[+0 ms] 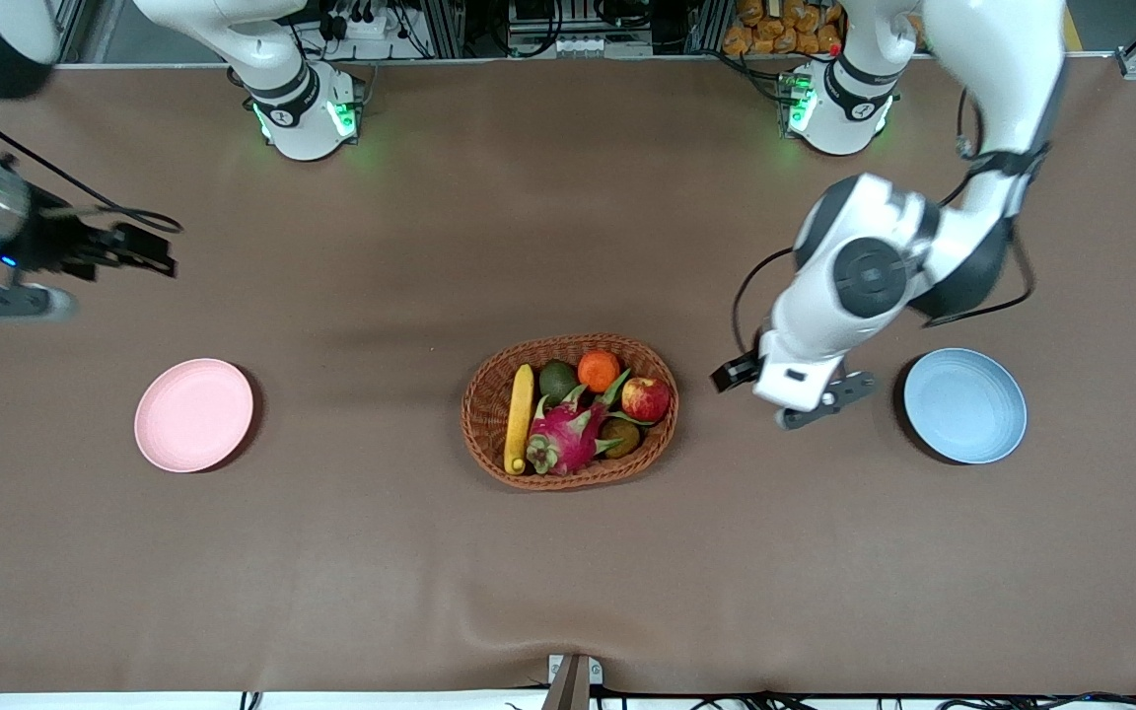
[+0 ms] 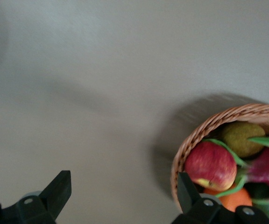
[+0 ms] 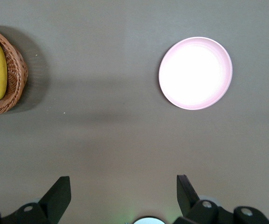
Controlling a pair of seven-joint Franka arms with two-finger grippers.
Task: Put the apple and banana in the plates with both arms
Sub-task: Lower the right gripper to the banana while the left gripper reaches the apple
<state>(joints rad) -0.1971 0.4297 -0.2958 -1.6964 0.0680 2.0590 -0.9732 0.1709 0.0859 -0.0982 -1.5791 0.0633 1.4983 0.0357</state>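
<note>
A: Nearest the front camera, what is there?

B: An oval wicker basket (image 1: 570, 411) mid-table holds the banana (image 1: 519, 418), the apple (image 1: 645, 398), a dragon fruit (image 1: 568, 438) and an orange (image 1: 599, 370). The pink plate (image 1: 193, 414) toward the right arm's end and the blue plate (image 1: 964, 404) toward the left arm's end are both bare.

A: And the arms?

B: The left gripper (image 2: 120, 198), jaws spread and empty, hangs over the cloth between basket and blue plate. The right gripper (image 3: 123, 198), also spread and empty, is over the table beside the pink plate.

A: Which step?

B: Likely the approach: each gripper must reach into the basket for its fruit.

A: Any writing?

B: None readable.
</note>
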